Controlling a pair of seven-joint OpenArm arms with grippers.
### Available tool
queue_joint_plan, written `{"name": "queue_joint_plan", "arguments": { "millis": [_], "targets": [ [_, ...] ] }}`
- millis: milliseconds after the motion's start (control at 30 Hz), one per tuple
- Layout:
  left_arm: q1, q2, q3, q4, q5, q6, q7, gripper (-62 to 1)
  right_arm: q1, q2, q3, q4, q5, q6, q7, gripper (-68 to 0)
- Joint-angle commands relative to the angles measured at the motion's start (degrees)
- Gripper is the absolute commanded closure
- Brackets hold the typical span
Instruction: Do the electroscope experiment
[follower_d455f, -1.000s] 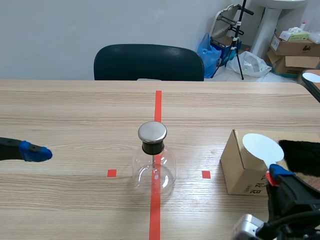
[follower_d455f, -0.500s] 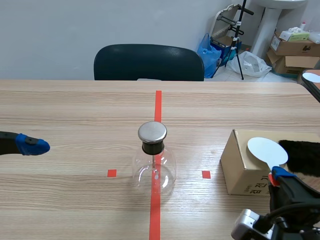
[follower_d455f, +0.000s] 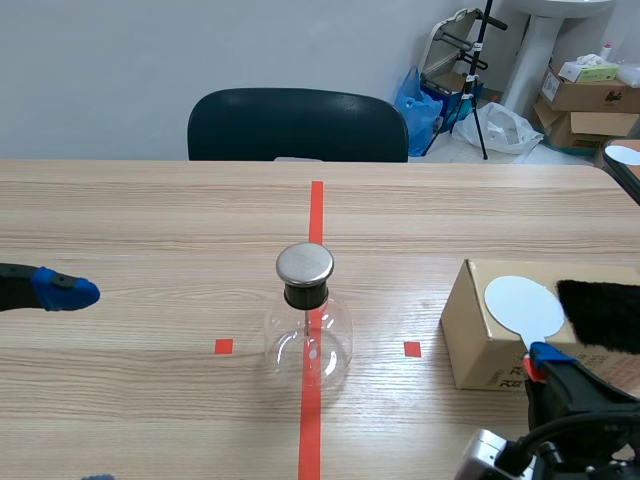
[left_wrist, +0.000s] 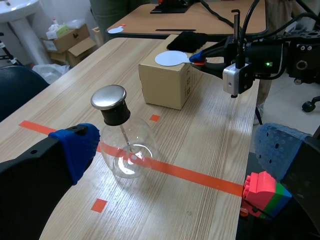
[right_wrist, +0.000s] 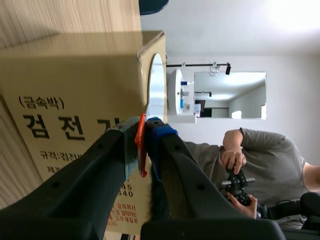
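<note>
Now pinching the disc (follower_d455f: 522, 303) in the right gripper (follower_d455f: 540, 358) by the right-edge box (follower_d455f: 480, 345), left gripper (follower_d455f: 68, 291) spread, next likely letting go of it on the box.

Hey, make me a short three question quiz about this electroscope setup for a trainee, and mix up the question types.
1. True or false: the jaws of the right gripper are shut on the orange handle of the white disc.
2. Multiple choice: the electroscope flask stands on A) the chair, B) the red tape line, C) the floor.
3. Fill in: the black fur cloth lies on top of the ____.
Key: 1 true; 2 B; 3 cardboard box.
</note>
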Motion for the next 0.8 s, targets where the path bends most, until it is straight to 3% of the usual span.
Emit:
{"name": "queue_joint_plan", "arguments": {
  "millis": [0, 300, 567, 767],
  "targets": [
    [0.8, 0.3, 0.4, 0.2, -1.8, -0.1, 0.5, -62.3, 0.0, 0.3, 0.1, 0.8, 0.4, -3.3, 0.2, -1.0],
    [0.8, 0.3, 0.4, 0.2, -4.0, -0.1, 1.4, -62.3, -0.9, 0.3, 0.1, 0.8, 0.8, -3.3, 0.1, -2.9],
    [0.8, 0.2, 0.4, 0.2, -4.0, -0.1, 1.7, -62.3, -0.9, 0.3, 0.1, 0.8, 0.9, -3.3, -0.1, -26.6],
    [1.1, 0.1, 0.4, 0.2, -4.0, -0.1, 1.7, -62.3, -0.9, 0.3, 0.1, 0.8, 1.1, -3.3, -1.6, -55.2]
  ]
}}
